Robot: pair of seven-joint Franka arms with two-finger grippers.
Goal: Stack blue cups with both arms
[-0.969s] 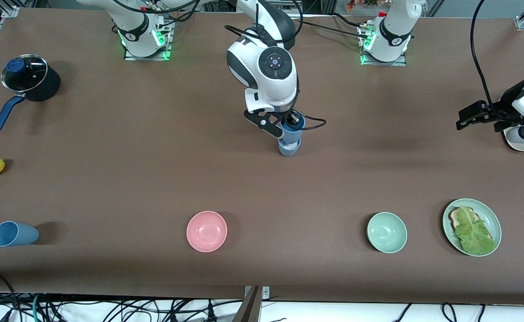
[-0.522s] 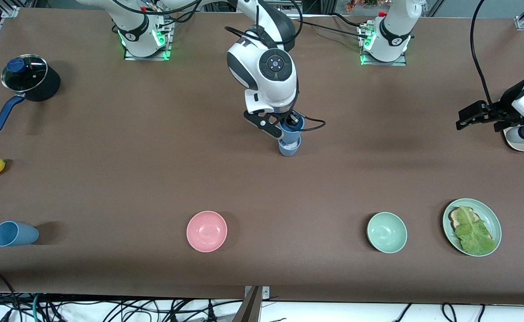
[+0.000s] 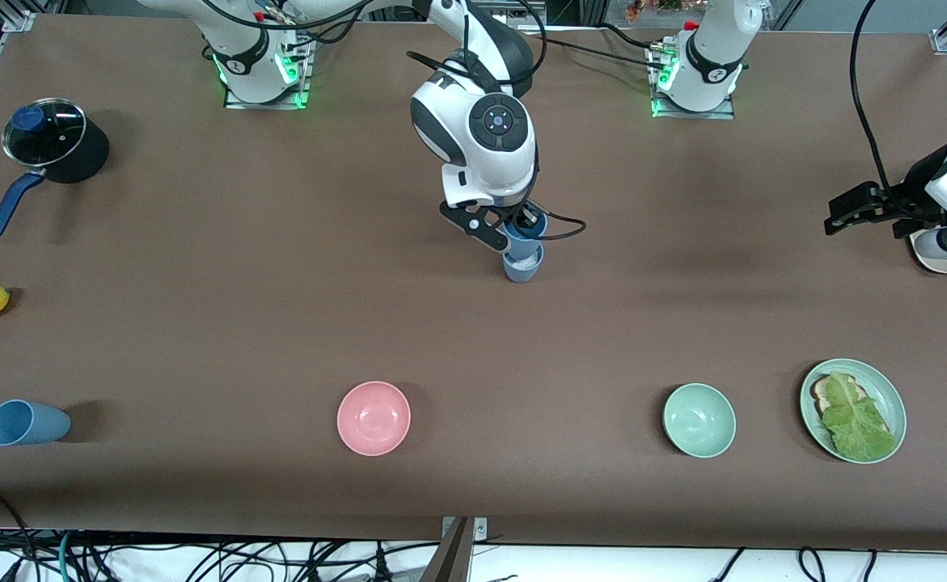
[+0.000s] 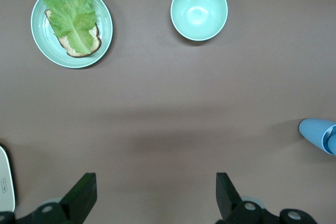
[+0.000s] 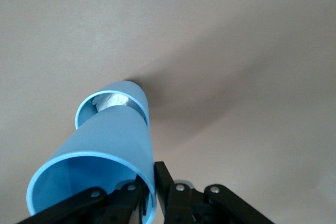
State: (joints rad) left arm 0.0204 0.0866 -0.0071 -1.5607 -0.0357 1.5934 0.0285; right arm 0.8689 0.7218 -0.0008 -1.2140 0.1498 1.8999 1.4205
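Pinching upper blue cup's [image 5: 100,156] rim, right gripper [image 3: 513,230] half-hiding lower cup [image 3: 522,265].

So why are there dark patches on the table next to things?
Those are shadows. In the front view, the lying blue cup and pink bowl each cast a soft shadow toward the left arm's end. In the right wrist view, a wide blurry shadow spreads from the cup on the table. In the left wrist view, a faint dark band crosses the table.

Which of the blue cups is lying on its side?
The lone blue cup near the front camera, at the right arm's end of the table. The other two stand upright mid-table: the held cup in the right claw enters the lower cup.
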